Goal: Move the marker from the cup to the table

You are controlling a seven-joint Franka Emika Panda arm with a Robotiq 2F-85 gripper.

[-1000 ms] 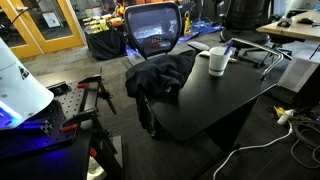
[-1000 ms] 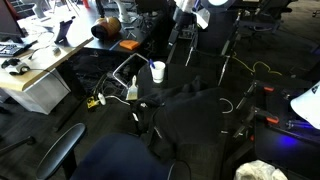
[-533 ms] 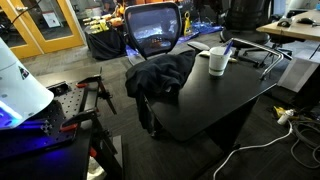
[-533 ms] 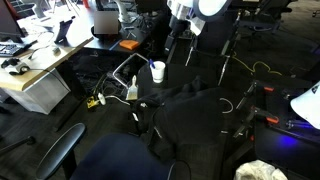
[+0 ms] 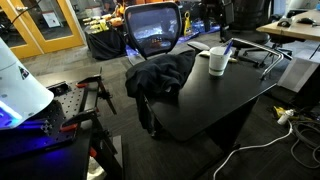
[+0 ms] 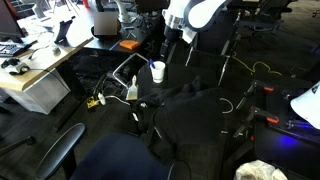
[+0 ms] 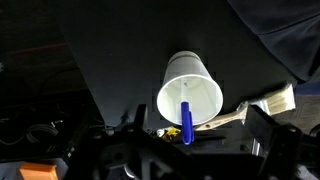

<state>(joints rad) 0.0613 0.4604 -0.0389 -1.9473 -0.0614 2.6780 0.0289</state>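
Observation:
A white cup [image 5: 217, 61] stands on the black table [image 5: 230, 100] with a blue marker [image 5: 225, 47] sticking out of it. The cup also shows in an exterior view [image 6: 158, 71]. In the wrist view I look down into the cup [image 7: 190, 92], and the marker [image 7: 186, 122] leans against its near rim. My gripper [image 6: 172, 38] hangs above the cup and does not touch it. In the wrist view the gripper [image 7: 195, 150] is open, with its dark fingers [image 7: 132, 130] spread wide on either side below the cup, and it is empty.
A paintbrush [image 7: 262, 103] lies on the table next to the cup. A black garment [image 5: 160, 75] is piled on one end of the table near an office chair [image 5: 153, 30]. Chairs and cables surround the table.
The arm has come down and sideways towards the cup in the exterior view. The cup and marker have not moved.

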